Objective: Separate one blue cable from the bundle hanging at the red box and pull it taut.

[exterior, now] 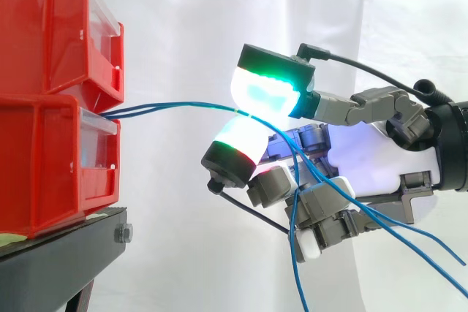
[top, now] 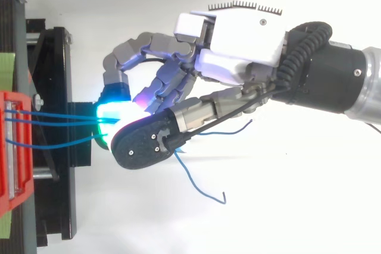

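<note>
Thin blue cables (exterior: 175, 106) run from the front of the red bins (exterior: 55, 93) to my hand (exterior: 351, 158). Two glowing fingertips (exterior: 263, 93), green and white, pinch several blue cables between them at about the bins' mid height. Those cables stretch nearly straight from the bin front to the pinch. Behind the pinch several loose blue cable ends (exterior: 380, 224) trail down past the palm. In the top view the hand (top: 238, 46) reaches in from the right, its fingertips (top: 113, 114) close to the bins (top: 15, 147), with three cable strands (top: 59, 117) spanning the gap.
The red bins sit stacked on a black stand (exterior: 66, 253) at the left. A white curtain (exterior: 380, 12) hangs behind. A loose cable end (top: 199, 179) curls below the hand in the top view.
</note>
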Robot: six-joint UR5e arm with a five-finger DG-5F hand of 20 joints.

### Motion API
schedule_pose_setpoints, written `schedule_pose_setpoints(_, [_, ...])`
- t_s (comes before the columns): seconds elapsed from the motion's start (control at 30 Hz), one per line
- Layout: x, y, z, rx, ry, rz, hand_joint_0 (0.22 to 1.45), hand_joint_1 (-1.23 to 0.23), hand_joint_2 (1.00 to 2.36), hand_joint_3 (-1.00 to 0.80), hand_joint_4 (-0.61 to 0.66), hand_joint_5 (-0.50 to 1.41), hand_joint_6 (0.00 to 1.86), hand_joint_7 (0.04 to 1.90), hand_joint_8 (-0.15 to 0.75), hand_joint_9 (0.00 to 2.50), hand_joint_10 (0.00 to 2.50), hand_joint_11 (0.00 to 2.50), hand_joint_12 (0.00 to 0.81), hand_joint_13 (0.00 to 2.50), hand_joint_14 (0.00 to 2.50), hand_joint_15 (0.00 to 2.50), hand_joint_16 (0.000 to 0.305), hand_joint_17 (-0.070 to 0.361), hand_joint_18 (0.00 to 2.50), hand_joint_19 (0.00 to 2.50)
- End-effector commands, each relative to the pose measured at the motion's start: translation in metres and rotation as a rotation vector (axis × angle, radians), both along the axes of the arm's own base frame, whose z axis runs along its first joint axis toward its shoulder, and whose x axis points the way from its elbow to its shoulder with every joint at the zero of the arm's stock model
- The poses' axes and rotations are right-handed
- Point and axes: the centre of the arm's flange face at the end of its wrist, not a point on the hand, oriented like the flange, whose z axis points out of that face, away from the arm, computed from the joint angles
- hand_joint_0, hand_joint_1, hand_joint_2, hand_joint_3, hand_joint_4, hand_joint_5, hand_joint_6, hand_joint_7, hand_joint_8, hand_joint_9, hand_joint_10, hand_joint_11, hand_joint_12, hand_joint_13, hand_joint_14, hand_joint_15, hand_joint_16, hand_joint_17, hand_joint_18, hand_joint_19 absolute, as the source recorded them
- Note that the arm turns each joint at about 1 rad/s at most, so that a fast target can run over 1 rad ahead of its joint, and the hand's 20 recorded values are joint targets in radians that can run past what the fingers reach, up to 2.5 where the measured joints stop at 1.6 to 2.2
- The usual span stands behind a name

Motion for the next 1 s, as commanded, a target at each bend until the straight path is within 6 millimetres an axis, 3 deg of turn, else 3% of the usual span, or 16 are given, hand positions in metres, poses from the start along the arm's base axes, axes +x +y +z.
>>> schedule_pose_setpoints(0.0, [0.0003,0.0000,-0.0006,0.000,-0.001,0.000,0.75,-0.90,1.00,-0.50,0.01,-0.18,0.88,1.27,0.245,1.06,0.02,1.33,0.378,1.06,0.03,1.23,0.046,0.103,0.89,0.70])
schedule_pose_setpoints(0.2, [0.0002,0.0000,0.0006,0.000,-0.002,0.000,0.63,-0.97,1.00,-0.50,0.04,-0.16,0.88,1.28,0.250,1.08,0.02,1.32,0.382,1.02,0.03,1.19,0.045,0.100,0.86,0.71])
schedule_pose_setpoints(0.43, [0.0001,-0.0001,0.0006,0.000,-0.002,-0.002,0.46,-0.95,1.00,-0.50,0.08,-0.15,0.87,1.20,0.287,1.09,0.02,1.30,0.431,1.02,0.02,1.16,0.053,0.118,0.88,0.68])
schedule_pose_setpoints(0.73, [0.0001,-0.0001,0.0006,0.000,-0.002,-0.002,0.44,-0.88,1.00,-0.50,0.10,-0.16,0.86,1.16,0.300,1.09,0.01,1.31,0.444,1.02,0.02,1.15,0.055,0.123,0.87,0.67])
schedule_pose_setpoints(0.97, [0.0001,-0.0001,0.0006,0.000,-0.002,-0.002,0.50,-1.09,1.00,-0.50,0.07,-0.18,0.86,1.13,0.261,0.96,0.01,1.26,0.400,0.87,0.03,0.99,0.051,0.116,0.75,0.60])
